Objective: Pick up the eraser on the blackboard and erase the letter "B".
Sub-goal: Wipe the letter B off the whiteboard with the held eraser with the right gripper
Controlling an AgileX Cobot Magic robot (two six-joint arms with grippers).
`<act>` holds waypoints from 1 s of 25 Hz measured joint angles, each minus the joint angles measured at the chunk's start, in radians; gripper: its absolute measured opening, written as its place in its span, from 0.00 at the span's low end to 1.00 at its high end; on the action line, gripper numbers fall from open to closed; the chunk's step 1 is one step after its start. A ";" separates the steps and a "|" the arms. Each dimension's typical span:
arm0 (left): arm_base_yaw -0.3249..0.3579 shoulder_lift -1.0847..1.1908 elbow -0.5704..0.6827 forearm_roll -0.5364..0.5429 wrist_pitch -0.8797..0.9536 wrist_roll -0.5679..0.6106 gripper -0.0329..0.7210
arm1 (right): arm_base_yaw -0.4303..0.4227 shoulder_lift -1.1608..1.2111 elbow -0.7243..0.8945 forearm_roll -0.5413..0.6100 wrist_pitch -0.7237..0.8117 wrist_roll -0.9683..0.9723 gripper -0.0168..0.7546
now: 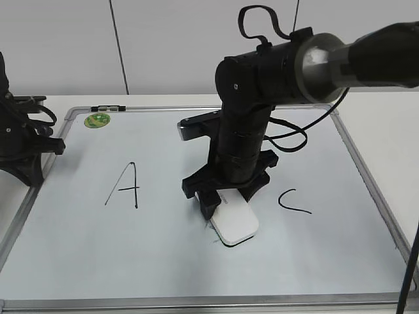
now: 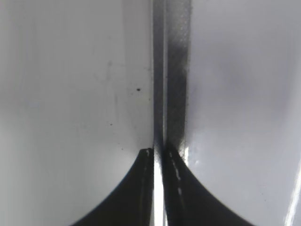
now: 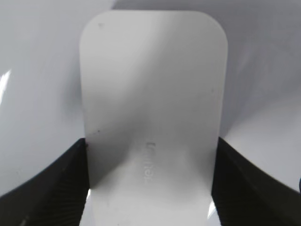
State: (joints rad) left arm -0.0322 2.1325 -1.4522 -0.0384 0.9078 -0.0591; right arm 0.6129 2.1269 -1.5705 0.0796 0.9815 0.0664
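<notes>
**A:** How far along does the job look?

**B:** Well on. The right tool (image 1: 222, 204) has the eraser (image 1: 234, 222) clamped between its two fingers; the right wrist view shows a black finger (image 3: 56, 188) pressed against each long side of the white block. The eraser sits flat on the board (image 1: 78, 261), so the pick-up is done and the wiping is under way or nearly over.

**A:** And the "B"?

**B:** Between the "A" (image 1: 126, 185) and the "C" (image 1: 292, 201) no "B" can be seen. The arm and eraser cover that middle stretch, so some of it may be hidden beneath them. Only a faint dark smudge shows at the eraser's near-left corner. By that evidence the letter is mostly or wholly gone; what may be left is a last pass and lifting clear.

**A:** Where is the eraser relative to the tool?

**B:** Directly under it, held at its far end, with the free end poking out towards the tabletop's near edge and slightly right. It lies about midway between the left and right edges, closer to the near one.

**A:** The other arm?

**B:** The left tool (image 2: 157, 155) rests by the tabletop's left edge, over the board's frame (image 2: 171, 70), its fingers together and holding nothing. A green magnet (image 1: 97, 120) sits near the far-left corner, untouched.
</notes>
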 joint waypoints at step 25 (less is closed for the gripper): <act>0.000 0.000 0.000 0.004 0.000 0.000 0.08 | 0.116 0.029 -0.015 0.010 0.018 -0.053 0.71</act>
State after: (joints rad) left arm -0.0322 2.1325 -1.4522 -0.0346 0.9078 -0.0591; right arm 0.7292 2.1555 -1.5851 0.0894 0.9993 0.0137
